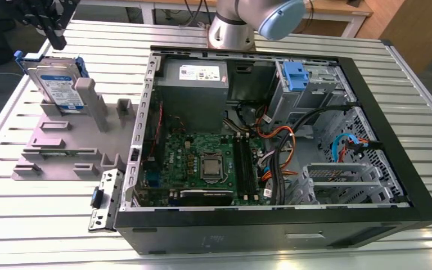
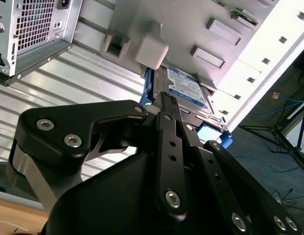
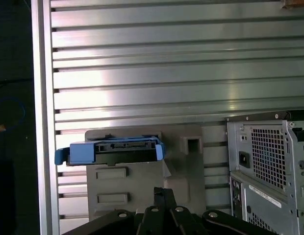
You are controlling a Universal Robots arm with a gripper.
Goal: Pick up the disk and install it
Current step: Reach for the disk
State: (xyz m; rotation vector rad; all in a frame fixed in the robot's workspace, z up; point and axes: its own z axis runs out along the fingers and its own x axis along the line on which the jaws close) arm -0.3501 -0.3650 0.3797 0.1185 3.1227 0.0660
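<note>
Both wrist views near disk (image 2: 188, 91) (image 3: 123, 152)

Disk (image 1: 57, 84) silver-grey w/ white-blue label, blue frame; stand (image 1: 58, 154) grey; table (image 1: 36, 225) ribbed silver

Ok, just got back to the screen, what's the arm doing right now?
The arm's black gripper hangs close above the flat silver-grey disk in a bright blue plastic frame. The disk stands upright in the grey plastic holder on the slatted metal table, at the exterior view's left of the open black computer case. It has not yet been lifted or installed.
</note>
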